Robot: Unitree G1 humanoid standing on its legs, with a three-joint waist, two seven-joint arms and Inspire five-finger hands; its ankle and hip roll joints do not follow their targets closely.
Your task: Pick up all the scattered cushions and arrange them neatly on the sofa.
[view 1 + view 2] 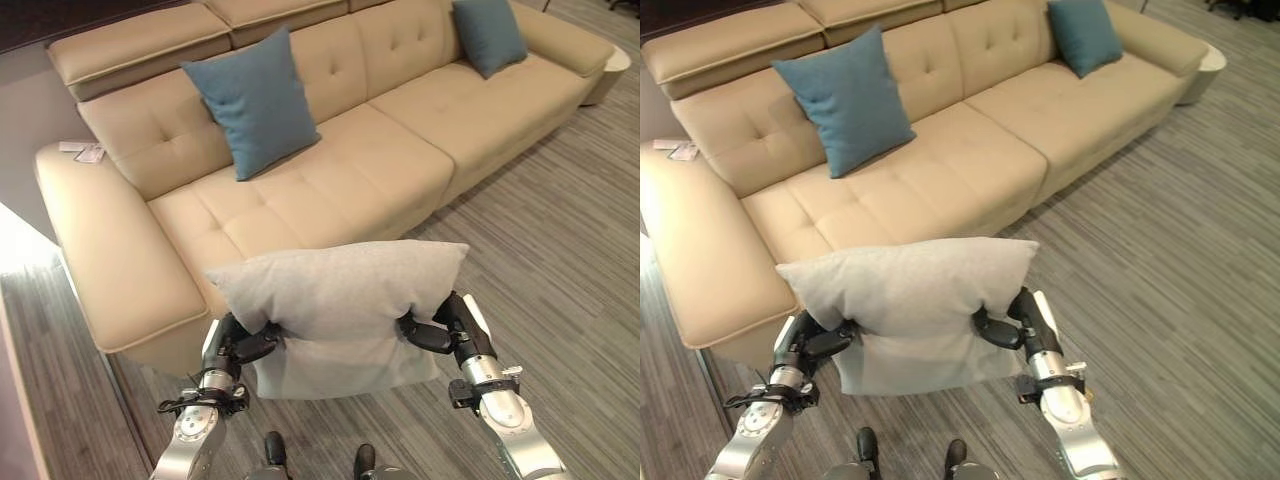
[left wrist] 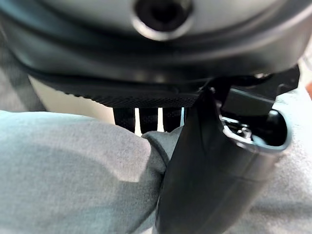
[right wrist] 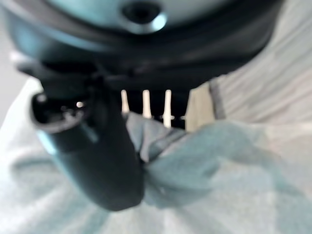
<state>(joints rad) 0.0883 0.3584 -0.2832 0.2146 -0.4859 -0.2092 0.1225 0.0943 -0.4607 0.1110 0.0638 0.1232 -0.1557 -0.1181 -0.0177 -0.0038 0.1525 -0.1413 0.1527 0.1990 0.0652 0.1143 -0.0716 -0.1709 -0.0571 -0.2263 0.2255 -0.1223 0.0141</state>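
light grey cushion (image 1: 335,285), 2 teal cushions (image 1: 255,100), tan sofa (image 1: 330,180), grey striped floor (image 1: 560,260)

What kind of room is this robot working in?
Probably a living room or a furniture showroom. A long beige sofa with two blue cushions against its backrest stands on grey wood-look flooring. The left hand and right hand hold a grey cushion.

Beige sofa (image 1: 330,190) carries two blue cushions (image 1: 255,100) (image 1: 488,33); papers (image 1: 84,151) lie on its arm

Beige sofa (image 1: 330,180), grey plank floor (image 1: 560,260).
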